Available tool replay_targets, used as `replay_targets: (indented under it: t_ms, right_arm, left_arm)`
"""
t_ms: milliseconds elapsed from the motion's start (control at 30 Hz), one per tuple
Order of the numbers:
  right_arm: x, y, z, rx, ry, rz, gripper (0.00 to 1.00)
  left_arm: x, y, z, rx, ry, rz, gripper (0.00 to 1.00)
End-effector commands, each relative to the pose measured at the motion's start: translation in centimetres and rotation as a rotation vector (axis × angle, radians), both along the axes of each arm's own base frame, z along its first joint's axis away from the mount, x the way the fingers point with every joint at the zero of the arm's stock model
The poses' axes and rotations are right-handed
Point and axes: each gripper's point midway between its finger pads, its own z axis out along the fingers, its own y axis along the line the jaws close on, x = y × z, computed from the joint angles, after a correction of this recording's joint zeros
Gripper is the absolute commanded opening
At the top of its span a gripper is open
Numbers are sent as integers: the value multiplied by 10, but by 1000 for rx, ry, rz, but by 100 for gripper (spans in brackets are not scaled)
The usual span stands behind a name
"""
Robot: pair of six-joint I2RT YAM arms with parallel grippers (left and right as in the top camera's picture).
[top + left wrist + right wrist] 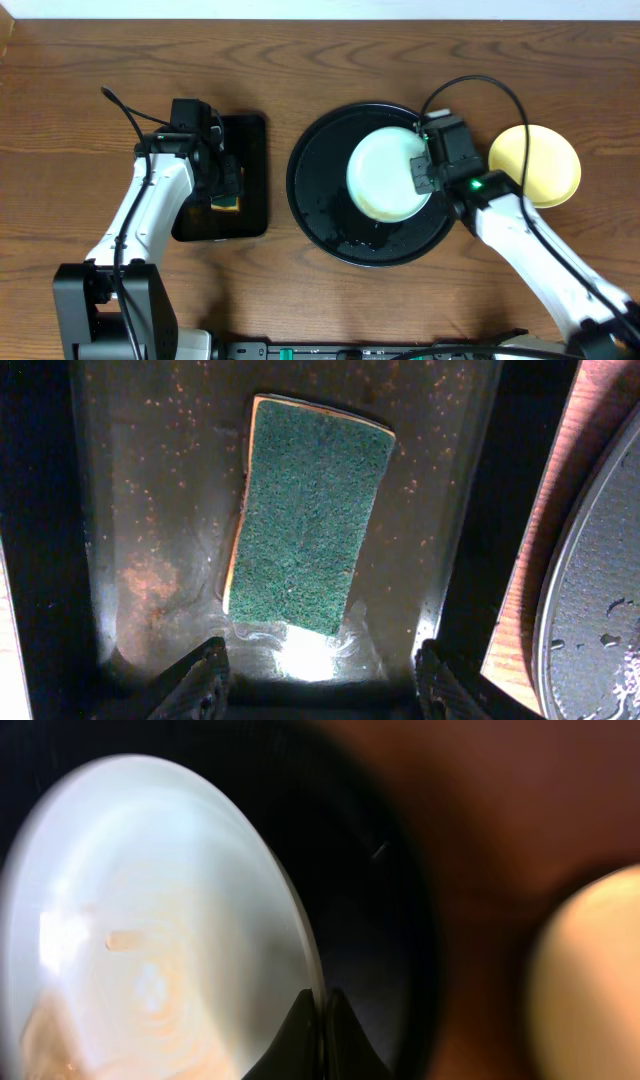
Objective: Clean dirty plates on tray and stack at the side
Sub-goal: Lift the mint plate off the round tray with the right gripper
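A pale mint-blue plate (385, 175) is held over the large round black tray (315, 190). My right gripper (422, 172) is shut on the plate's right rim; the right wrist view shows the fingers (322, 1020) pinching the rim of the plate (150, 930), with the tray (370, 890) dark behind it. A pale yellow plate (540, 165) lies on the table right of the tray, also in the right wrist view (590, 980). My left gripper (226, 180) is open above a green sponge (305, 515) in the small rectangular black tray (250, 150). The third plate is out of view.
The rectangular tray's wet floor (150, 510) shows around the sponge. The round tray's rim (590, 590) shows at the right edge of the left wrist view. Water drops lie on the round tray's floor (350, 240). Brown wooden table (80, 90) surrounds everything.
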Motion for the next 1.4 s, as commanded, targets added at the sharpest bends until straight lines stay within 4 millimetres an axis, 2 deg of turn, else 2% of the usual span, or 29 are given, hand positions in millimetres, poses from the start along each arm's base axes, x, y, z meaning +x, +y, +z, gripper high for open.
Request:
replay_targets:
  t_ms: [0,167,300,433,633,833,1067,1367]
  right_arm:
    - [10,-20,36,-167,-115,32,1]
    - [12,-30,59,-324,-187,63,1]
    - [13,-26,70,-414,-229,71,1]
    - [12,-18,86,-489,-295,50,1]
    - [6,13,104,-568,-378,113,1]
    - [-3,39,111,-653,-410,225,1]
    - [-6,40,123,-740,-439,211,1]
    - [-4,38,129,-755,-454,192,1]
  left_arm:
    - [0,-2,0,-11,4,2,61]
    - [-1,-2,0,-11,4,2,61]
    - [0,-2,0,-11,4,2,61]
    - [0,-2,0,-11,3,2,61]
    - [0,-2,0,-11,4,2,61]
    - [0,-2,0,-11,3,2,61]
    - [0,-2,0,-11,0,2,61]
    - [0,-2,0,-11,0,2,61]
